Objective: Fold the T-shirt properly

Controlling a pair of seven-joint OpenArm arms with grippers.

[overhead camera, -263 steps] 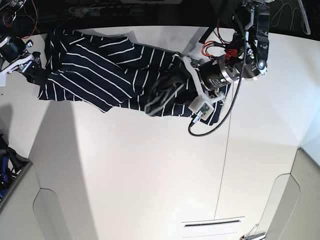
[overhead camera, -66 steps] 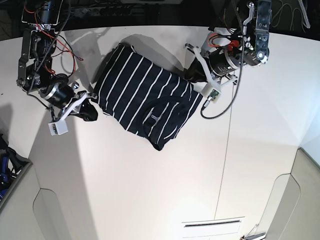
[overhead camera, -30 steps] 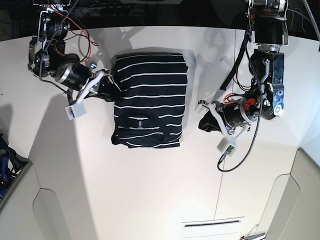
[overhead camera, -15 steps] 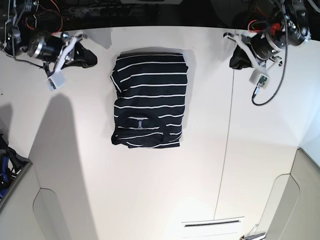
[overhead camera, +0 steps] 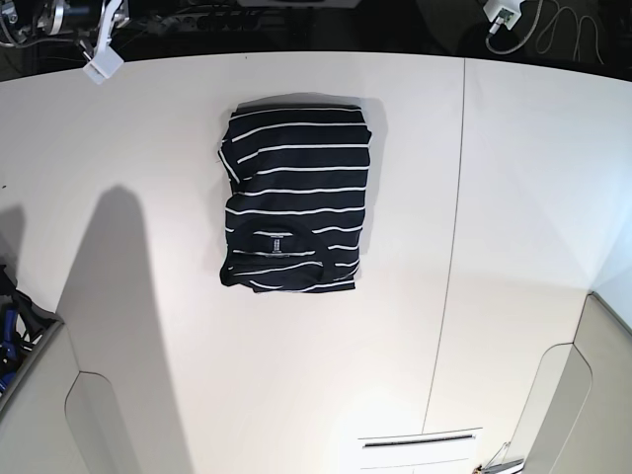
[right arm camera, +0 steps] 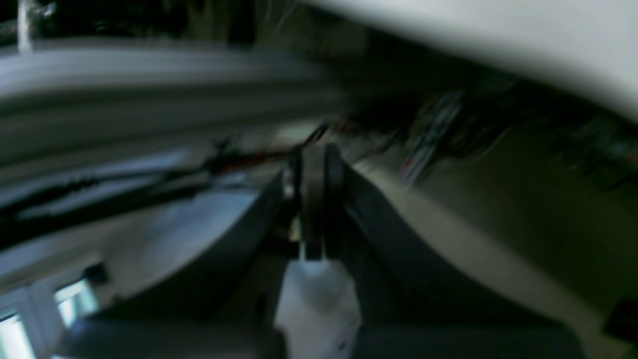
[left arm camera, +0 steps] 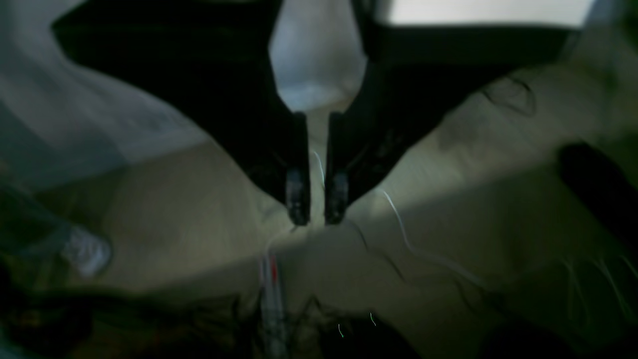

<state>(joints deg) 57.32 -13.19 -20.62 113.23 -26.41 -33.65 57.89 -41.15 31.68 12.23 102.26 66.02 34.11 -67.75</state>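
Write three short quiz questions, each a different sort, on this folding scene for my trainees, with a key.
1. True or false: the T-shirt lies folded as a compact rectangle on the table.
2. Which shows on top of the shirt? A) collar label B) a button C) a zip
3. Fill in: the left gripper holds ____.

Key: 1 true; 2 A; 3 nothing, its jaws stand nearly closed with nothing between them.

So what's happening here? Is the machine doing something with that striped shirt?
The T-shirt lies folded into a neat rectangle on the white table, collar label facing up. Nothing is touching it. Both arms sit at the table's far edge, barely in the overhead view. The left pincer is nearly closed with only a narrow slit between its tips, and the right pincer is closed; neither holds anything. The folding looks finished.
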